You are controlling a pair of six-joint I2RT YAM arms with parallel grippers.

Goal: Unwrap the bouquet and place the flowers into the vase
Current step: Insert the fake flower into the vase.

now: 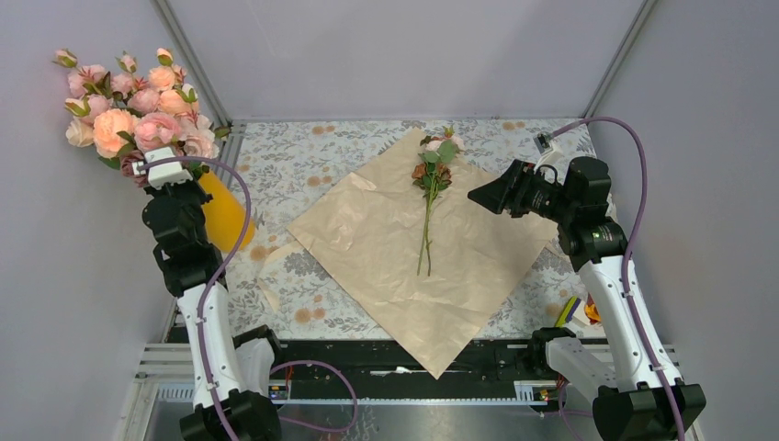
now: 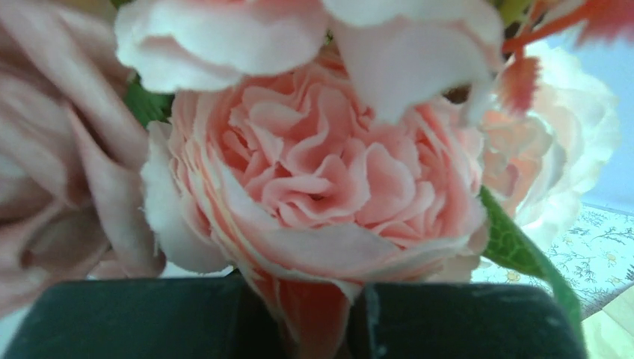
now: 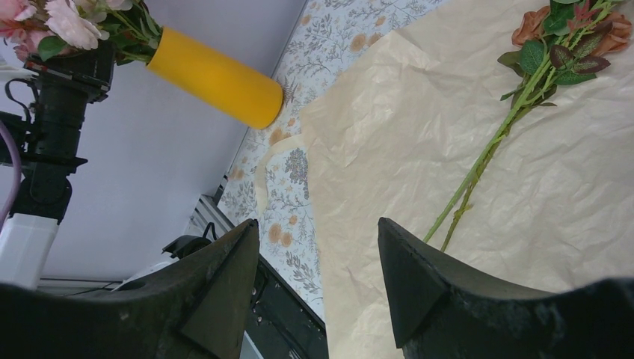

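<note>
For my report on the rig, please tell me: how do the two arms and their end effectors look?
Both the left arm and right arm have white links and black joint housings. A purple cable runs along each. The left end effector and right end effector each have two dark fingers.

We are seeing the big roses (image 2: pixel 321 172) blurring and filling much of the left wrist view, and the left gripper (image 2: pixel 297 303) is pinching one. The left arm (image 1: pixel 179 234) is covering part of the vase (image 1: pixel 227 216).
</note>
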